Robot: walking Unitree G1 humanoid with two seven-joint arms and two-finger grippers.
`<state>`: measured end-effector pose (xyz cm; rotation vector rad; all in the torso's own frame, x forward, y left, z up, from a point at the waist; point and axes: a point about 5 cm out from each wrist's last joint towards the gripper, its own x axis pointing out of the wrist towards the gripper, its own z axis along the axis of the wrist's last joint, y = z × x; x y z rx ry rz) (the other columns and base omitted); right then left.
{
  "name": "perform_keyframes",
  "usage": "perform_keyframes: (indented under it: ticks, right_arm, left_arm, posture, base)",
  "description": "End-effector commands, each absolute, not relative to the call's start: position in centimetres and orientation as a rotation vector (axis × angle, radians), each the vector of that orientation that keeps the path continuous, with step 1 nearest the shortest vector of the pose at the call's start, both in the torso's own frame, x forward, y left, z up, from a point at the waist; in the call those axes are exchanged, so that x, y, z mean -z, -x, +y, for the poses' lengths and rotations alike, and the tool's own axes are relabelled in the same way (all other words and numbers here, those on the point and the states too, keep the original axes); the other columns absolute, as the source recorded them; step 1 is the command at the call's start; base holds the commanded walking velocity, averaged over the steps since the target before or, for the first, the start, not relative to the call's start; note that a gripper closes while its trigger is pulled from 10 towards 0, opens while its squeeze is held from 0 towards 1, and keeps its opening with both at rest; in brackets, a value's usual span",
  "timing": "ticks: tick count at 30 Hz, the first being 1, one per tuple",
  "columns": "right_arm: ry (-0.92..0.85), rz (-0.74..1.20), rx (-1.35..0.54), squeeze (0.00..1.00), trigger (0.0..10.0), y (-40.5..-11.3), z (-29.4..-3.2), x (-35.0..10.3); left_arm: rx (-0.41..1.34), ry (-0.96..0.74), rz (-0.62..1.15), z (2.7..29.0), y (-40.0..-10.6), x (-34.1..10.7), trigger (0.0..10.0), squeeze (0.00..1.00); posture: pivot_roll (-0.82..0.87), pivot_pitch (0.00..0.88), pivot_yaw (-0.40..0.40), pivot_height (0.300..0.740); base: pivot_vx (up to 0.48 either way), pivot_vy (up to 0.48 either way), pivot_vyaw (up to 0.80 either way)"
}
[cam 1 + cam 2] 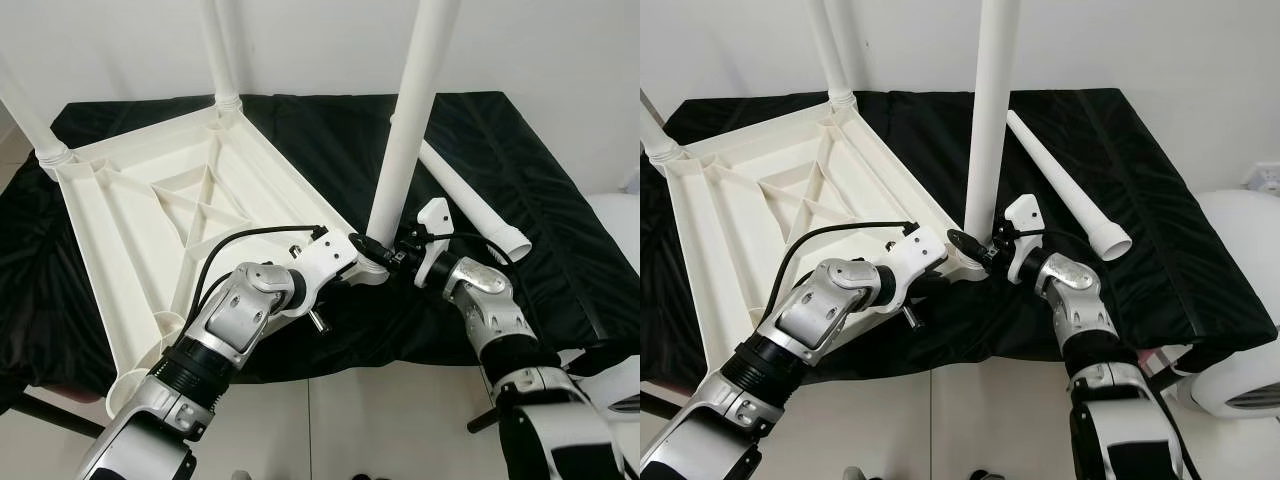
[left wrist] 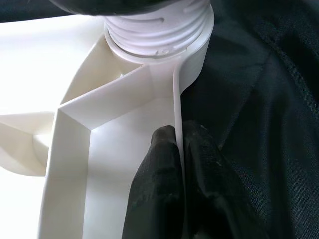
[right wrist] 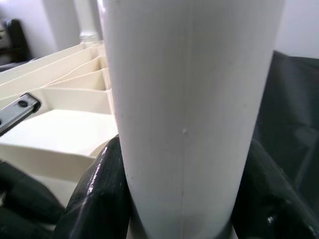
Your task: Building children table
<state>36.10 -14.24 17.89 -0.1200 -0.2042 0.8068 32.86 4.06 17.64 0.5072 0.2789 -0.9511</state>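
The white plastic table top (image 1: pixel 150 210) lies upside down on a black cloth. At its near right corner a white leg (image 1: pixel 405 140) stands upright in the socket (image 2: pixel 159 25). My right gripper (image 1: pixel 378 250) is shut on that leg's base, and its black fingers (image 3: pixel 99 189) hug both sides of the tube (image 3: pixel 189 99). Just left of that corner, my left gripper (image 1: pixel 345 275) is shut on the thin rim (image 2: pixel 175 99) of the table top, one finger on each side. A loose leg (image 1: pixel 475 200) lies on the cloth to the right.
Two more legs (image 1: pixel 222 50) (image 1: pixel 25 110) stand fitted in the far corners. The black cloth (image 1: pixel 540 180) ends at a front edge over tiled floor (image 1: pixel 350 420). A white rounded object (image 1: pixel 1240 250) sits at the far right.
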Motion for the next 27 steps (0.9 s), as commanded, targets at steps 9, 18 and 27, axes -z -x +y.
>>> perform_keyframes:
  ticks: [9, 18, 27]
  right_arm:
    - [-0.009, -0.253, -0.66, 0.0, 0.0, -34.2, -12.7, -17.4]
    - [-0.072, -0.278, -0.558, 0.0, 0.0, -32.7, -9.8, -17.7]
    - [-0.067, -0.239, -0.32, 0.0, 0.0, -32.1, -8.2, -16.9]
  left_arm:
    - [0.967, -0.528, 0.302, 4.0, -32.2, -16.7, 10.0, 0.0]
    - [1.026, -0.57, 0.329, 3.9, -30.8, -15.4, 10.0, 0.0]
    - [1.035, -0.556, 0.326, 3.5, -30.5, -15.4, 10.0, 0.0]
  posture:
    - [-0.11, 0.133, 0.05, 0.74]
    - [-0.11, 0.131, 0.044, 0.74]
    - [-0.11, 0.129, 0.045, 0.74]
  base:
    - [0.0, 0.0, 0.0]
    - [0.0, 0.0, 0.0]
    - [0.0, 0.0, 0.0]
